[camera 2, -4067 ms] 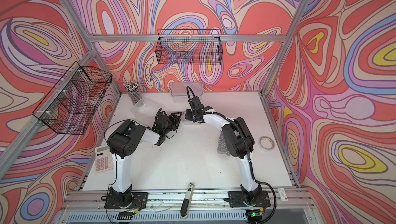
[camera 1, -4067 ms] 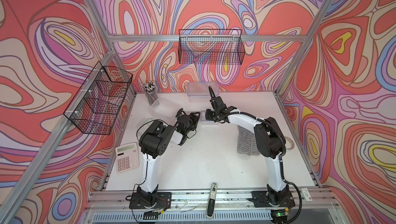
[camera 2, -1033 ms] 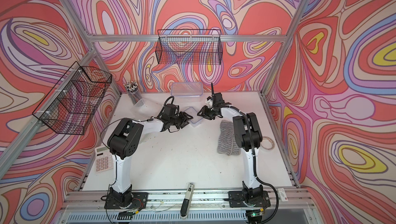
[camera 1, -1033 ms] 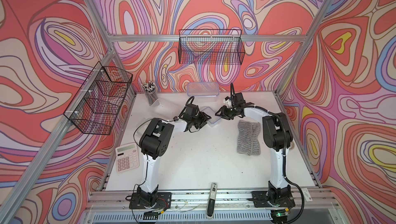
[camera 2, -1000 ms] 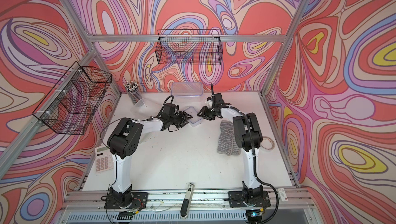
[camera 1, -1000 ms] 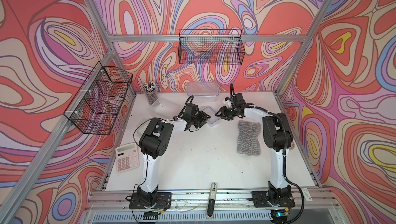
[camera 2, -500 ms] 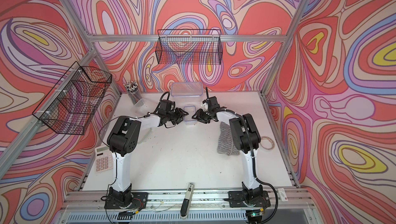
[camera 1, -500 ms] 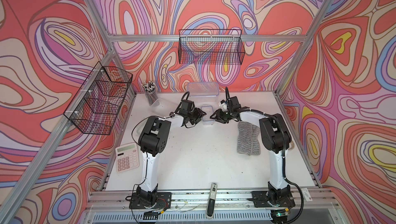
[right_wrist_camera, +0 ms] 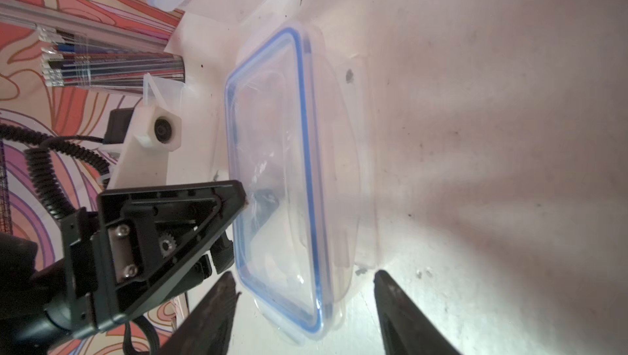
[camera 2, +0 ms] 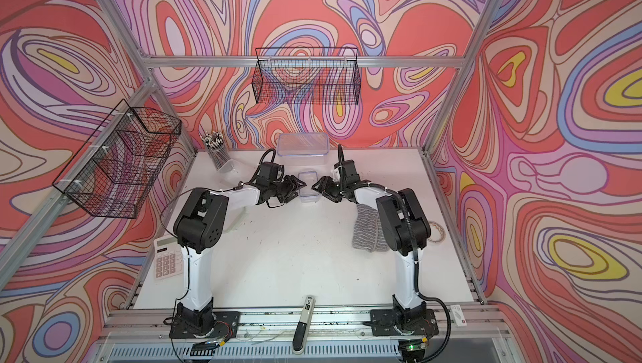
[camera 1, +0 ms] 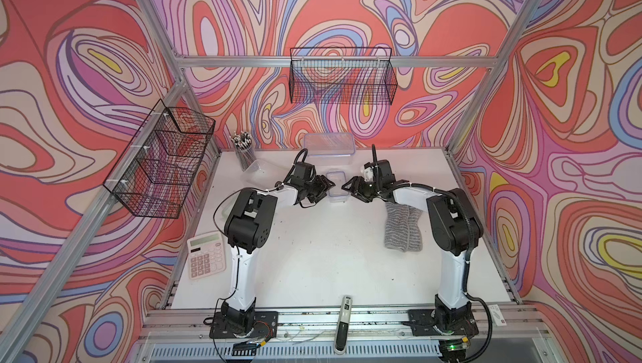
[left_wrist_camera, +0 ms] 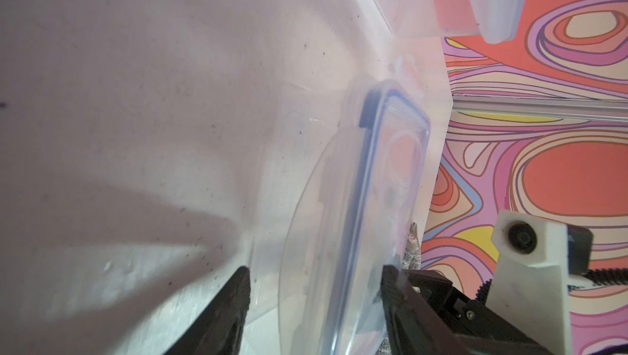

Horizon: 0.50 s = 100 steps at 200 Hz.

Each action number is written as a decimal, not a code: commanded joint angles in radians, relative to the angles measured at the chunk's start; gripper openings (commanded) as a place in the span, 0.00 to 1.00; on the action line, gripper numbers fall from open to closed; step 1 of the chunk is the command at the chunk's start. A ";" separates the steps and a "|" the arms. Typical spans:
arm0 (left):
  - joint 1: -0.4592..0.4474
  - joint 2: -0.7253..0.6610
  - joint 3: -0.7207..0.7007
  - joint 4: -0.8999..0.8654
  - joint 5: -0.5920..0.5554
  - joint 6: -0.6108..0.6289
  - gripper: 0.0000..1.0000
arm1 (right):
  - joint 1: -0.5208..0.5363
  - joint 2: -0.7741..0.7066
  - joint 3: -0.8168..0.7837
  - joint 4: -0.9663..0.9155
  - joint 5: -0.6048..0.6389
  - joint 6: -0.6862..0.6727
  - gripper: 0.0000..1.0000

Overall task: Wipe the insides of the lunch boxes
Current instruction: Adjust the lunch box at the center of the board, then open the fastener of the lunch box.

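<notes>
Left gripper (camera 1: 326, 188): spread wide, straddling the small lidded lunch box (camera 1: 337, 186) | right gripper (camera 1: 346, 191): spread too, opposite end

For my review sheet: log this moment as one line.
small clear plastic lunch box with blue-rimmed lid: closed, on white table | left gripper: open beside it | right gripper: open beside it | grey striped cloth: untouched

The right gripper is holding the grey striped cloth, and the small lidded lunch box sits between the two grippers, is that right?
Not quite. The right gripper holds no cloth: the grey striped cloth lies on the table beside the right arm, as a top view shows. The small lidded lunch box does sit between it and the left gripper.
</notes>
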 commanded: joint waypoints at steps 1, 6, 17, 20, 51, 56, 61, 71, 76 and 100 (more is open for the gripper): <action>0.004 -0.026 -0.011 -0.025 -0.014 0.002 0.64 | -0.005 -0.006 -0.055 0.235 0.021 0.157 0.68; 0.004 -0.026 -0.011 -0.022 -0.012 0.001 0.64 | -0.005 -0.001 -0.067 0.275 0.020 0.186 0.68; 0.003 -0.026 -0.012 -0.017 -0.009 0.001 0.64 | -0.006 0.013 -0.096 0.374 0.020 0.248 0.68; 0.003 -0.025 -0.012 -0.016 -0.008 0.001 0.64 | -0.006 0.018 -0.105 0.403 0.020 0.265 0.68; 0.001 -0.026 -0.012 -0.015 -0.010 0.001 0.64 | -0.006 0.080 -0.169 0.676 0.043 0.426 0.67; 0.000 -0.026 -0.012 -0.016 -0.010 0.001 0.64 | -0.006 0.094 -0.174 0.715 0.044 0.451 0.67; -0.001 -0.024 -0.011 -0.014 -0.011 0.001 0.64 | -0.006 0.107 -0.179 0.747 0.047 0.479 0.67; -0.004 -0.024 -0.009 -0.017 -0.013 0.001 0.64 | -0.006 0.134 -0.185 0.820 0.057 0.520 0.66; -0.005 -0.024 -0.008 -0.018 -0.013 0.001 0.64 | -0.006 0.144 -0.189 0.849 0.062 0.541 0.65; -0.010 -0.021 -0.006 -0.023 -0.017 0.002 0.63 | -0.006 0.177 -0.205 0.944 0.088 0.592 0.64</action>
